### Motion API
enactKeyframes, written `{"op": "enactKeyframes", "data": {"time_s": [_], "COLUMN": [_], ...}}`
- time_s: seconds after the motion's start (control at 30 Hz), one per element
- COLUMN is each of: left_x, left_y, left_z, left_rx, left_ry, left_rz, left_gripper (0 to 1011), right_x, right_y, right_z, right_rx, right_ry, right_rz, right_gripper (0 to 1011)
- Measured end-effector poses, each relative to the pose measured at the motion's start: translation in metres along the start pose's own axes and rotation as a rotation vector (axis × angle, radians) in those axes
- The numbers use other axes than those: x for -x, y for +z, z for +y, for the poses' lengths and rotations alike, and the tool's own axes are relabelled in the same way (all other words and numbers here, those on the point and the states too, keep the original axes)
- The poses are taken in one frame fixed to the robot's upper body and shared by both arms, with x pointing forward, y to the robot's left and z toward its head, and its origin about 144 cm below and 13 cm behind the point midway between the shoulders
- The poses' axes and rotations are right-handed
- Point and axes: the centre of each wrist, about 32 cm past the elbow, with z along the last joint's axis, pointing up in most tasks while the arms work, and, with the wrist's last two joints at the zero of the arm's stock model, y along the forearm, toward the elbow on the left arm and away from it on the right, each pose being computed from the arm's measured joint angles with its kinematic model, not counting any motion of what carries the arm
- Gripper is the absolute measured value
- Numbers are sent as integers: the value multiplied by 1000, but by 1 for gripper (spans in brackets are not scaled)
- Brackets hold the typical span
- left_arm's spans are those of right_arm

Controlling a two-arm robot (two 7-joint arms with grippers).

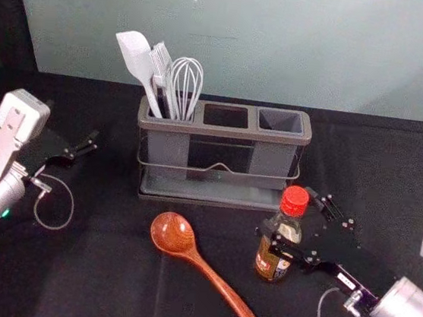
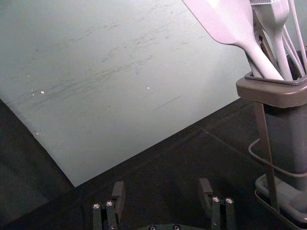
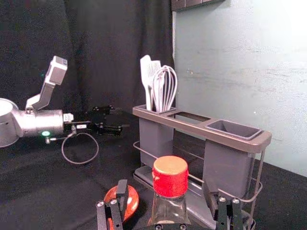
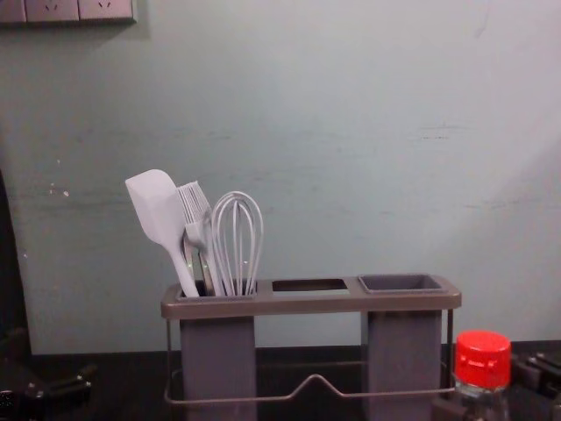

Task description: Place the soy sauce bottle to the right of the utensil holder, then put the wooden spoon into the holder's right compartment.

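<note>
The soy sauce bottle [image 1: 267, 263] stands between the spread fingers of the right tool [image 1: 286, 211]. Toward the left edge of the surface [image 1: 107, 269], the left tool [image 1: 92, 142] hangs open.

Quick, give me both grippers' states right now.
Left gripper: open, holding nothing, left of the utensil holder.
Right gripper: open, fingers either side of the soy sauce bottle, not closed on it.

Spoon [image 1: 173, 233] before utensil holder [image 1: 222, 131]
</note>
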Motion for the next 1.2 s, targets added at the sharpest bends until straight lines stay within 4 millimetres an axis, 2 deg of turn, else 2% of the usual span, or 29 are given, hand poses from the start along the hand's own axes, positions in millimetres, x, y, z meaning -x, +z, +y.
{"op": "enactKeyframes", "data": {"time_s": [0.23, 0.37, 0.43, 0.67, 0.7, 0.77, 0.8, 0.87, 0.93, 1.03, 1.2], "left_x": [0, 0, 0, 0, 0, 0, 0, 0, 0, 0, 0], "left_y": [0, 0, 0, 0, 0, 0, 0, 0, 0, 0, 0], "left_z": [0, 0, 0, 0, 0, 0, 0, 0, 0, 0, 0], "left_rx": [0, 0, 0, 0, 0, 0, 0, 0, 0, 0, 0], "left_ry": [0, 0, 0, 0, 0, 0, 0, 0, 0, 0, 0], "left_rz": [0, 0, 0, 0, 0, 0, 0, 0, 0, 0, 0], "left_gripper": [1005, 1005, 1005, 1005, 1005, 1005, 1005, 1005, 1005, 1005, 1005], "right_x": [2, 3, 3, 3, 4, 4, 4, 4, 5, 5, 2], "right_y": [0, 2, 3, 4, 4, 4, 4, 4, 5, 7, 12], "right_z": [8, 10, 12, 16, 16, 17, 17, 18, 17, 16, 11], "right_rx": [-3, -5, -3, 2, 2, 2, 2, 6, 8, 6, 6], "right_ry": [-30, -50, -57, -55, -51, -50, -49, -46, -43, -47, -66], "right_rz": [-11, -20, -21, -17, -14, -11, -10, -6, -2, -2, -20], "right_gripper": [1003, 947, 865, 707, 650, 607, 547, 507, 421, 371, 369]}}
